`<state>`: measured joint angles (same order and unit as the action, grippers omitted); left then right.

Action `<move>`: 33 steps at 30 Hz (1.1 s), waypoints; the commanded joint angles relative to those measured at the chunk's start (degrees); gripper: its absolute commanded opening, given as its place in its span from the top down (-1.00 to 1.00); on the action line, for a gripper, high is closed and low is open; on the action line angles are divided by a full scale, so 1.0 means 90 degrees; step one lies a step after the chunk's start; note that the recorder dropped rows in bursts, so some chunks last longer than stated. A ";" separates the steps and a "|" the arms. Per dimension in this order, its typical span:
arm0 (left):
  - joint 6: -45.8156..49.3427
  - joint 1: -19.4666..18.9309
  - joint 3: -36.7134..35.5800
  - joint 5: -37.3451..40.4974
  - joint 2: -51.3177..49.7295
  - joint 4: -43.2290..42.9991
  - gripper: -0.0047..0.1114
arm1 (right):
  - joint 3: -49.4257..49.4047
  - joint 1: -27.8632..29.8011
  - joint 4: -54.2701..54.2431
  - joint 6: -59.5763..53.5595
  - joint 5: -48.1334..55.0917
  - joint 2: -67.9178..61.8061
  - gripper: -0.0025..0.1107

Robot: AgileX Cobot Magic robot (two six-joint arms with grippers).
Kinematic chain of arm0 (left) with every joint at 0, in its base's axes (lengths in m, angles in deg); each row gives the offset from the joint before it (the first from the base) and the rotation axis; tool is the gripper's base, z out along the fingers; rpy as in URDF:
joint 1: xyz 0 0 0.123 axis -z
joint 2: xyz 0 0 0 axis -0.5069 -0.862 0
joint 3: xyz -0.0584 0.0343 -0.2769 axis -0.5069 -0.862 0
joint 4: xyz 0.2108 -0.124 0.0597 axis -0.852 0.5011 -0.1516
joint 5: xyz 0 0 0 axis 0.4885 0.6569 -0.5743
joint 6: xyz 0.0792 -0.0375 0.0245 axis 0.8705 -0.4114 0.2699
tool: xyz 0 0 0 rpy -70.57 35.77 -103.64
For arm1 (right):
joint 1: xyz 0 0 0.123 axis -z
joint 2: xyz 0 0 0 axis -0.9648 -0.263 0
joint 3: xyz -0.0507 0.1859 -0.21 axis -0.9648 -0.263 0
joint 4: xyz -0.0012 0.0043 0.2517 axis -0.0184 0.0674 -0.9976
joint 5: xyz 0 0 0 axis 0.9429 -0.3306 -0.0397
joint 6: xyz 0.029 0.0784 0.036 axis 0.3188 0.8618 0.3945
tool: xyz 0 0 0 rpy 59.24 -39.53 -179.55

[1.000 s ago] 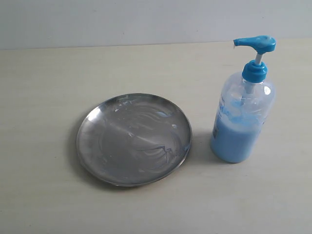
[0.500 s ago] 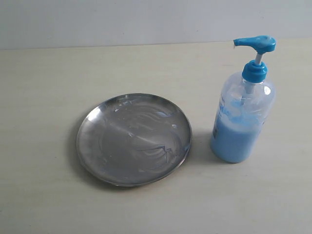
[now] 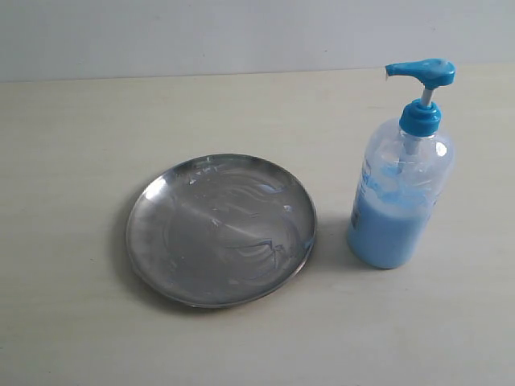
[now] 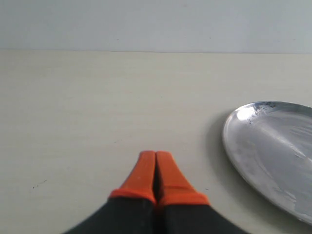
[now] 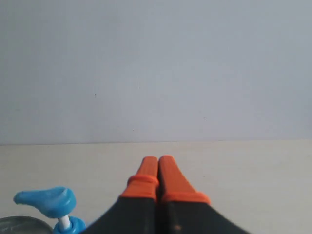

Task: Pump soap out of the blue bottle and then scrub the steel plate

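Observation:
The steel plate (image 3: 220, 229) lies on the table left of centre, its surface streaked with smears. To its right stands the blue bottle (image 3: 401, 195), upright, with light blue soap (image 3: 389, 233) filling its lower part and the pump head (image 3: 422, 72) raised. Neither arm appears in the exterior view. In the left wrist view my left gripper (image 4: 155, 155) is shut and empty, its orange fingertips pressed together over bare table, apart from the steel plate (image 4: 273, 146). In the right wrist view my right gripper (image 5: 158, 159) is shut and empty, with the pump head (image 5: 46, 201) off to one side.
A pale wooden table (image 3: 72, 145) carries both things and meets a light grey wall (image 3: 201, 36) at the back. Nothing else stands on it.

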<state>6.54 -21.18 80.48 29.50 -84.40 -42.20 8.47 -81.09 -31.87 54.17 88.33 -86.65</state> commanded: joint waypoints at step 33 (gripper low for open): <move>-0.0026 -0.0019 -0.0018 -0.0058 0.0039 -0.0023 0.92 | 0.1244 0.0032 -0.0478 -0.0615 0.0881 -0.2095 0.96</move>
<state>6.54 -21.18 80.48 29.50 -84.40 -42.20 19.63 -81.09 -36.20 49.66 95.29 -102.94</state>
